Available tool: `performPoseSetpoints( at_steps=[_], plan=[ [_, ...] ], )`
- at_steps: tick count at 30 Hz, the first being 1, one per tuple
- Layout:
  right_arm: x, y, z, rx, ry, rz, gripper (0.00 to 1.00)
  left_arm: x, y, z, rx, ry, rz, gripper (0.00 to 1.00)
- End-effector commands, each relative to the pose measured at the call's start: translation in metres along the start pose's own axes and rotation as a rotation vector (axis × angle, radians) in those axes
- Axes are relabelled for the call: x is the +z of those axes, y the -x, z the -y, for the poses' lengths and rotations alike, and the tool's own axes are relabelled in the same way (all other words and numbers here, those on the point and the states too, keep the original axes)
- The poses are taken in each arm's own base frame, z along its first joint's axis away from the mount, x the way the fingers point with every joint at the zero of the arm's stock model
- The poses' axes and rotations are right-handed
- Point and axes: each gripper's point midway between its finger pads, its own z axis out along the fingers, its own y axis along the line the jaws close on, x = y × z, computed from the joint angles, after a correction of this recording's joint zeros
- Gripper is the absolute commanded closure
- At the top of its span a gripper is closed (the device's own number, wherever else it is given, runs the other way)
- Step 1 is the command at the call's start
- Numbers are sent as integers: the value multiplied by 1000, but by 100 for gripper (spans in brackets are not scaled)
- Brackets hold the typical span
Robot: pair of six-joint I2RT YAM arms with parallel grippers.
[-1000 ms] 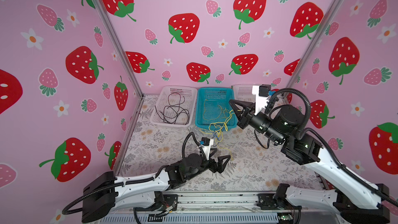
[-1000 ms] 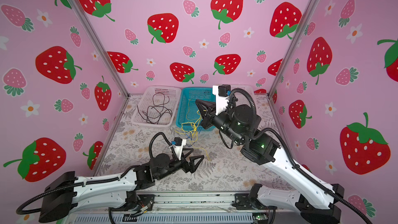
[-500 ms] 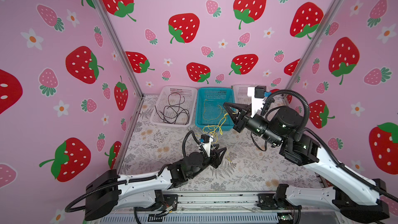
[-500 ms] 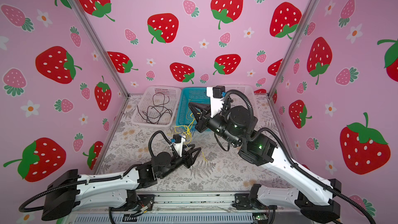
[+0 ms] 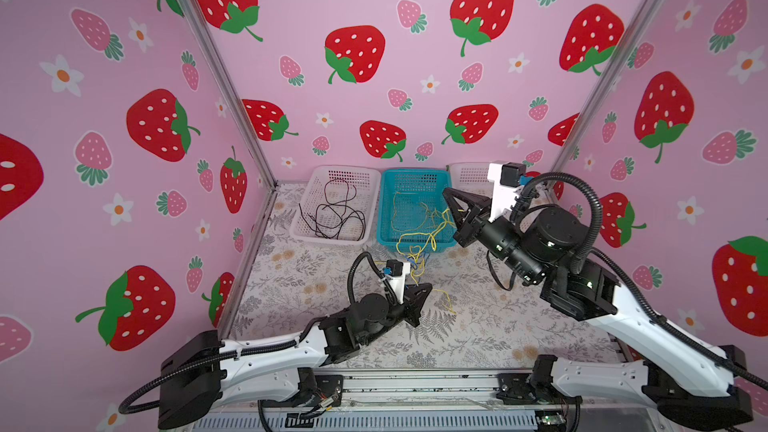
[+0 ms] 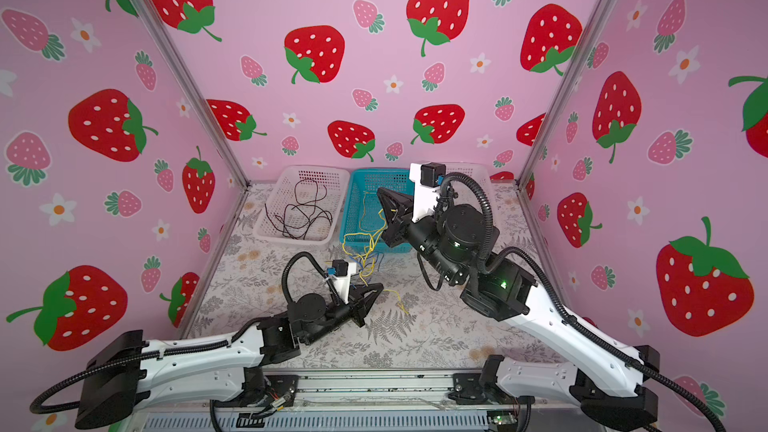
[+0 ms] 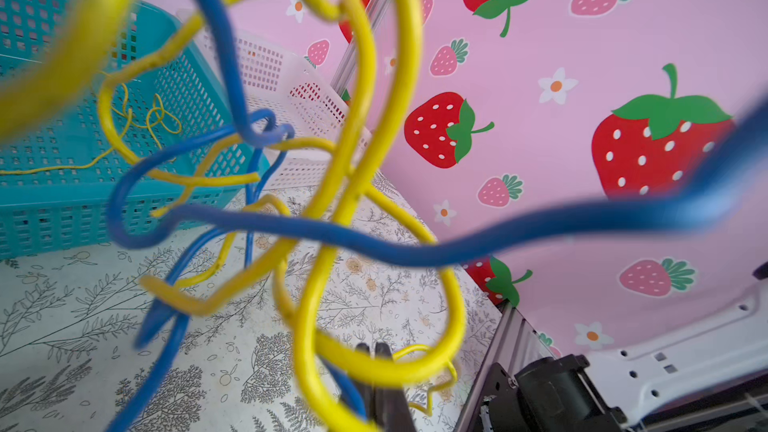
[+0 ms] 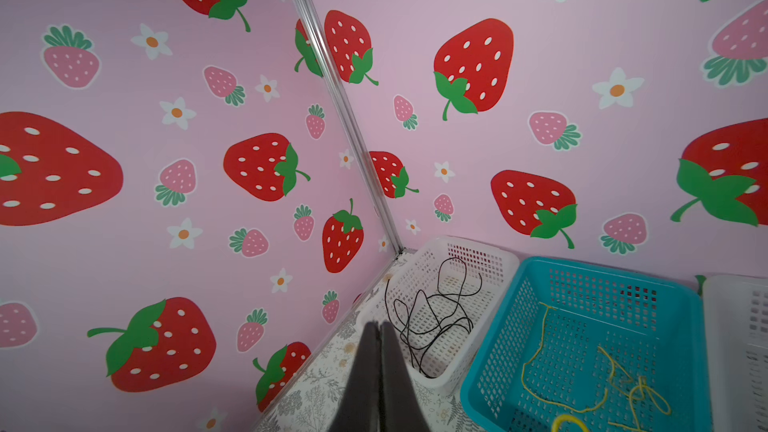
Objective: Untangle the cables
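Along the back wall, a white perforated plastic basket [image 5: 328, 240] is holding thin black cables [image 5: 332, 218], and a teal perforated plastic basket [image 5: 415, 171] is sitting just beside it. Nearer the front, the left gripper [image 5: 428, 286], gaping a second ago, is now clenching at the foot of the tangle of thin yellow and dark blue cables [image 7: 328, 238], seemingly anchoring a strand. That tangle is hanging between both jaws, dangling from the right gripper [image 5: 445, 192], which is staying clenched above the teal basket, so pulling apart is probably beginning.

High top views face the back wall [image 5: 374, 76]; wrist views share teal basket [image 8: 494, 351].
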Motion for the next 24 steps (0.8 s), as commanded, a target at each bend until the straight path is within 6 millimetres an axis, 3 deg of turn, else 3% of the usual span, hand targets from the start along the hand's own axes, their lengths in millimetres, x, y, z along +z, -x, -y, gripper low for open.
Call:
performPoseSetpoints(
  at_steps=[1, 5, 10, 13, 18, 24],
  plan=[
    [5, 1, 24, -30, -109, 38, 100, -11, 3, 6, -52, -41, 2, 100],
    [10, -11, 70, -40, -250, 32, 100, -25, 2, 15, -84, -95, -23, 100],
    [13, -35, 148, 46, -383, -11, 100, -42, -2, 42, -116, -243, -105, 100],
    [6, -48, 174, 76, -433, -28, 100, -60, 1, 53, -132, -304, -131, 100],
    [-21, -72, 211, 104, -565, -48, 100, -101, 21, 61, -104, -347, -118, 100],
    [-61, -108, 251, 146, -702, -85, 100, -149, 41, 43, -83, -282, -54, 100]
  ],
)
